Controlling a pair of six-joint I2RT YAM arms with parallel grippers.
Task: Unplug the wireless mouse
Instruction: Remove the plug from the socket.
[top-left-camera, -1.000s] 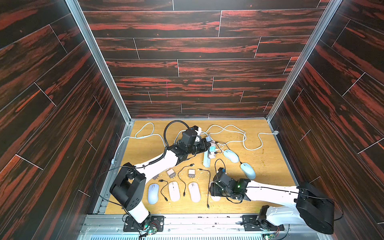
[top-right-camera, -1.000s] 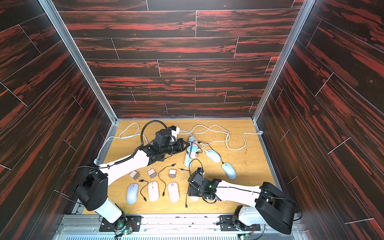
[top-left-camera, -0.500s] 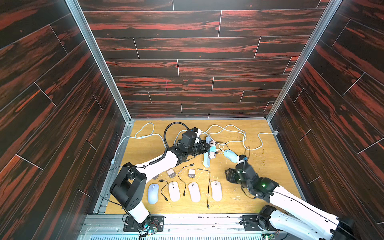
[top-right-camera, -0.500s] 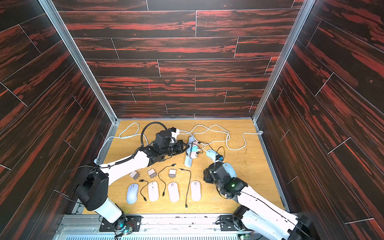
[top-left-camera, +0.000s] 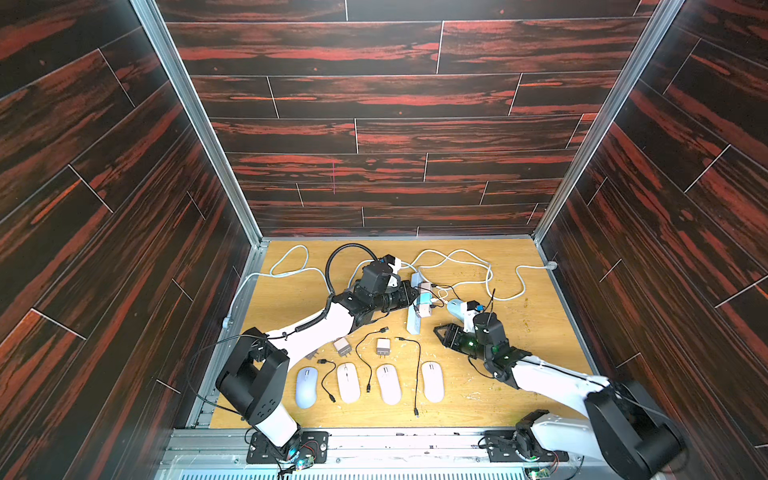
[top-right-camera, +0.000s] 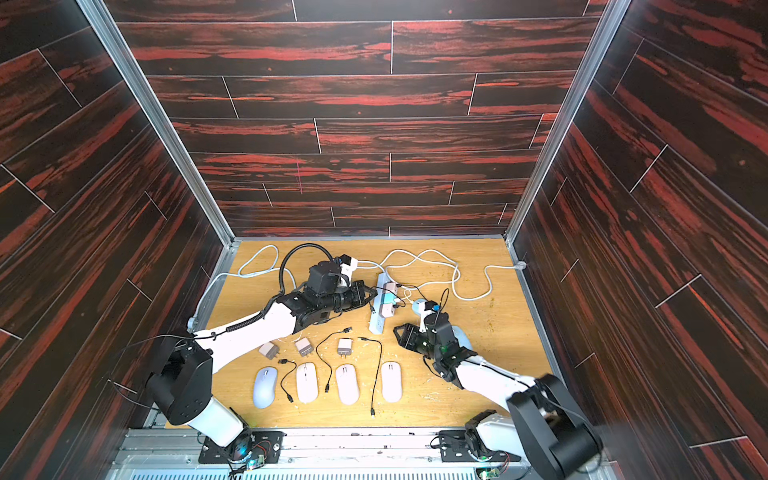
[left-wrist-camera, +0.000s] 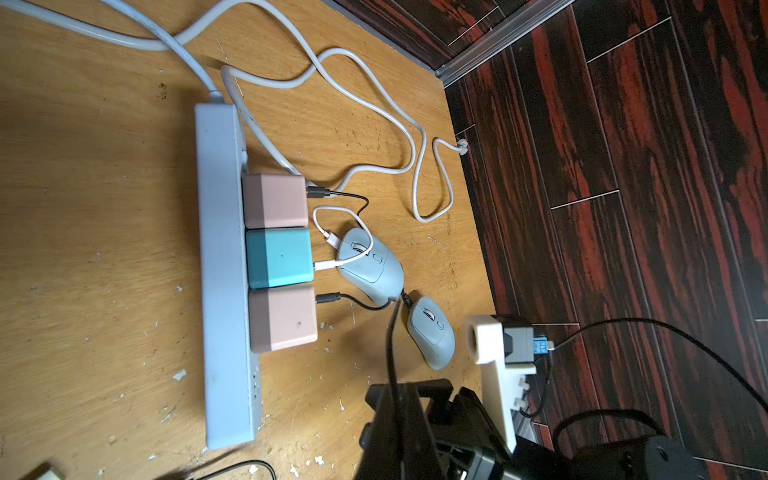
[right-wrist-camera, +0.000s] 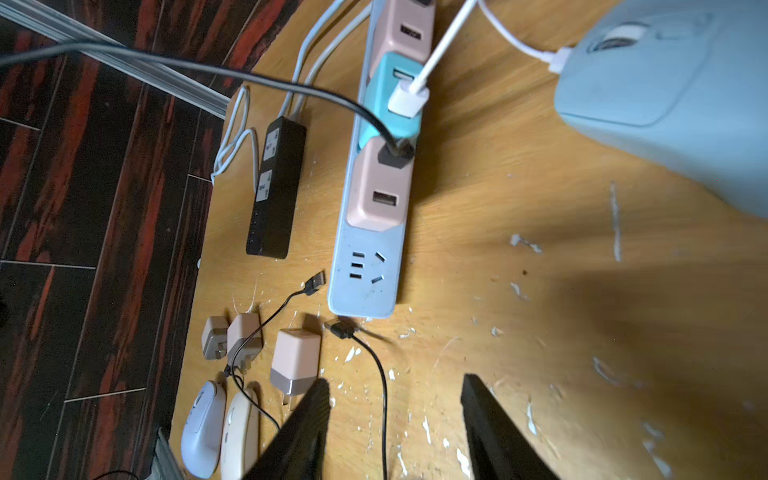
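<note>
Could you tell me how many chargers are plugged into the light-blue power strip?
3 in a row: pink charger, teal charger in the middle, second pink charger; none seems hidden.

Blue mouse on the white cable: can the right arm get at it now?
Probably yes. The right gripper is open and empty, and the blue mouse lies close by with only bare table between them; its white cable runs off to the teal charger.
</note>
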